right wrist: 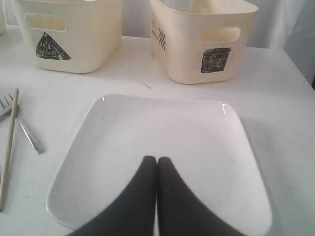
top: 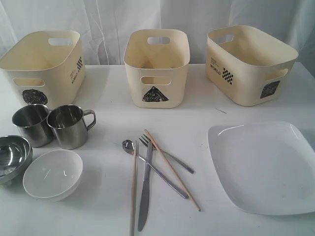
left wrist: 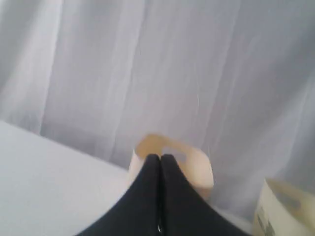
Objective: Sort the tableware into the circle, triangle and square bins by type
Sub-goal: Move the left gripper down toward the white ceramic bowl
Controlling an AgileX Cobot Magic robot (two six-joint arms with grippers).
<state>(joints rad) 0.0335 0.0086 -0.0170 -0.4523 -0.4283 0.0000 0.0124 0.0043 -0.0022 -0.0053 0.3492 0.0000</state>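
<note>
Two steel mugs (top: pixel 30 124) (top: pixel 69 125) stand at the left, with a steel bowl (top: pixel 12 155) and a white bowl (top: pixel 52 173) in front of them. Spoon (top: pixel 129 145), fork (top: pixel 165 154), knife (top: pixel 145 189) and two wooden chopsticks (top: pixel 171 168) (top: pixel 134 191) lie crossed in the middle. The large white plate (top: pixel 263 167) (right wrist: pixel 162 142) rests at the right. Behind stand the circle bin (top: pixel 44 66), triangle bin (top: pixel 156 66) (right wrist: pixel 69 29) and square bin (top: pixel 248 61) (right wrist: pixel 202 37). My right gripper (right wrist: pixel 157 160) is shut and empty above the plate. My left gripper (left wrist: pixel 160 157) is shut and empty, facing a bin (left wrist: pixel 197 167). Neither arm shows in the exterior view.
A white curtain (top: pixel 157 19) hangs behind the bins. The white table's (top: pixel 103 206) front edge lies close to the bowls, knife and plate. A small thin scrap (top: pixel 220 110) lies between the triangle and square bins.
</note>
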